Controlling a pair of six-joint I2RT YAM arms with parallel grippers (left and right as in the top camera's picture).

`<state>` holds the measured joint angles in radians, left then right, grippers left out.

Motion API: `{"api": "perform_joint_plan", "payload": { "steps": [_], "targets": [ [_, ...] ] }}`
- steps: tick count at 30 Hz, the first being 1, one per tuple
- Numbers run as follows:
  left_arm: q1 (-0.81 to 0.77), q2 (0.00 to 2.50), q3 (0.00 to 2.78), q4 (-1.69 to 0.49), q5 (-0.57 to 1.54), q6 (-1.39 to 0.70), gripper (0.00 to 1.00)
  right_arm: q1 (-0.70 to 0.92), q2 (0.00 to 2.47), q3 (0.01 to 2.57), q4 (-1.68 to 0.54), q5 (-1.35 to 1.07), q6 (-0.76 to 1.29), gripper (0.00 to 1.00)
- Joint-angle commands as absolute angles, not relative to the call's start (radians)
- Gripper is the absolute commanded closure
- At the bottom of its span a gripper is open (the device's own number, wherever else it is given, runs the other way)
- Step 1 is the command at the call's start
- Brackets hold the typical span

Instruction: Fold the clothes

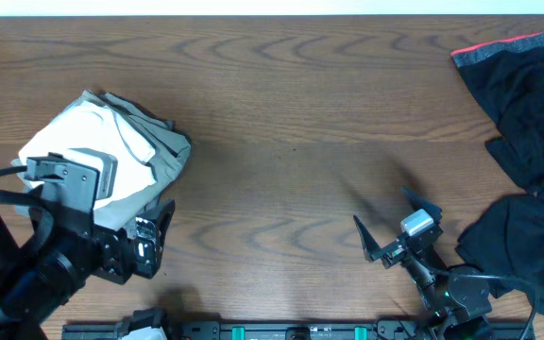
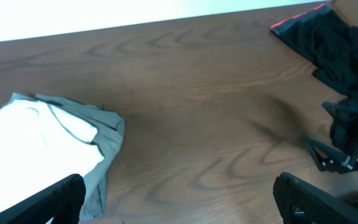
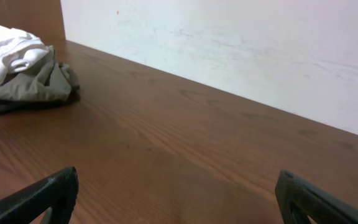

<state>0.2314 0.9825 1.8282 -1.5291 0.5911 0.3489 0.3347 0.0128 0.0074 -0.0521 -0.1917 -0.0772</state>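
The white T-shirt (image 1: 69,142) lies folded on top of a khaki garment (image 1: 165,151) at the table's left; its print is hidden. The shirt also shows in the left wrist view (image 2: 30,137) and far off in the right wrist view (image 3: 5,40). My left gripper (image 1: 157,241) is open and empty just in front of and to the right of the pile; its fingers frame bare wood (image 2: 179,202). My right gripper (image 1: 392,217) is open and empty over bare wood (image 3: 179,196) at the front right, far from the shirt.
A black garment with a red stripe (image 1: 527,94) lies crumpled along the right edge, close to the right arm, and shows in the left wrist view (image 2: 334,43). The wooden table (image 1: 291,123) stretches between the two piles. A white wall runs behind the far edge.
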Motion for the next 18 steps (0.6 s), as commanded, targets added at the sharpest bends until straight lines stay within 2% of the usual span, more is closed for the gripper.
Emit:
{"api": "perform_joint_plan", "payload": {
  "steps": [1, 6, 13, 18],
  "targets": [
    [0.225, 0.939, 1.753, -1.533, 0.583, 0.365, 0.02, 0.333, 0.013, 0.006, -0.057, -0.187, -0.084, 0.01],
    [0.181, 0.813, 1.486, -1.481, 0.550, 0.385, 0.02, 0.333, 0.013, 0.006, -0.057, -0.187, -0.084, 0.01],
    [0.103, 0.567, 0.992, -0.933, 0.482, 0.385, 0.02, 0.333, 0.013, 0.006, -0.057, -0.187, -0.084, 0.01],
    [0.063, 0.426, 0.706, -0.685, 0.452, 0.385, 0.02, 0.333, 0.013, 0.006, -0.057, -0.187, -0.084, 0.01]
  ]
}}
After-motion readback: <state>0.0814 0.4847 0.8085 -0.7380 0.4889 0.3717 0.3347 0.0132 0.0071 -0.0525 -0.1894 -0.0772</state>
